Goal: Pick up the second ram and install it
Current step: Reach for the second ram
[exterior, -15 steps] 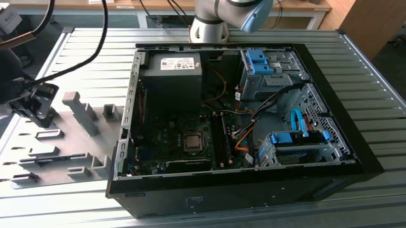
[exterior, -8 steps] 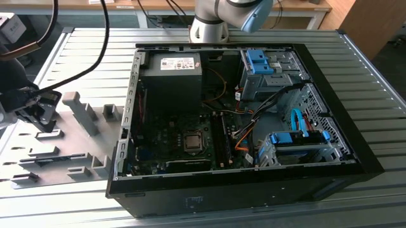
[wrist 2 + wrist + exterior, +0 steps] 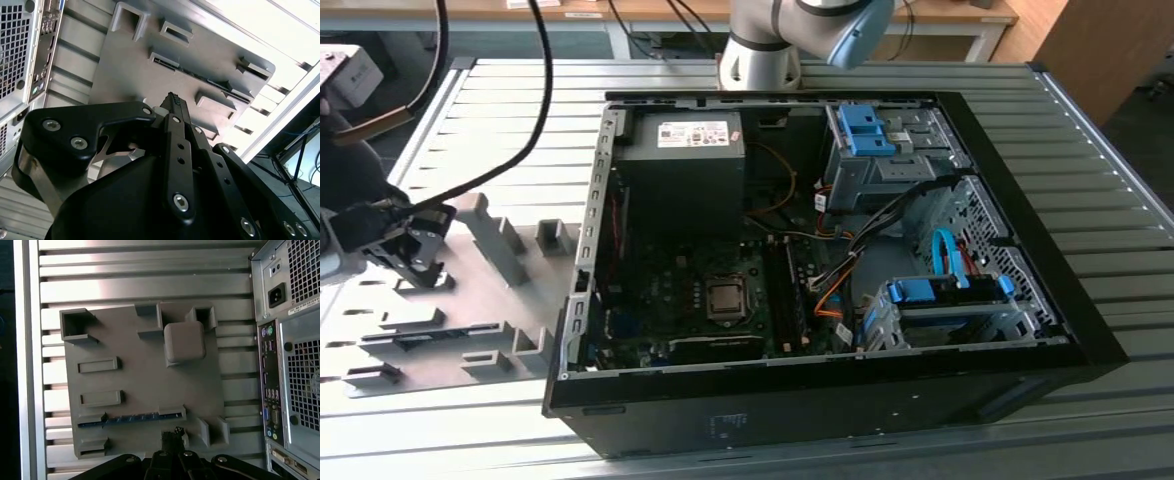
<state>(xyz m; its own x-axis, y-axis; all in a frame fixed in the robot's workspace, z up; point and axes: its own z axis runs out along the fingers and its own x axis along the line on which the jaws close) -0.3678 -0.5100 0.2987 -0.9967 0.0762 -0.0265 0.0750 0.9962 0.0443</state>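
The gripper (image 3: 172, 436) hangs over a grey tray (image 3: 145, 375) of holders and slots, and its two black fingers are pressed together at the tips with nothing between them. The ram (image 3: 130, 418) is not picked up yet. It stands on its long edge in the tray as a thin blue-green strip, held at each end by a small grey holder. In the first wrist view the fingertips are near the ram but apart from it; they are off to one side of the strip, not over its middle, next to an angled holder. In the second wrist view the ridged fingertip (image 3: 174, 100) shows from behind against the tray, and the ram is a dark thin line between two holders further away. The tray lies on a table (image 3: 1067, 140) of ribbed metal slats. In the exterior view it is at the exterior view's left, and the open computer case (image 3: 854, 410) lies on its side just beside it, toward the exterior view's right. Inside the case are the green main board (image 3: 680, 300) and blue drive latches (image 3: 867, 130). The base of the arm (image 3: 767, 50) stands at the far edge of the table, and black cables (image 3: 540, 90) hang down toward the gripper.
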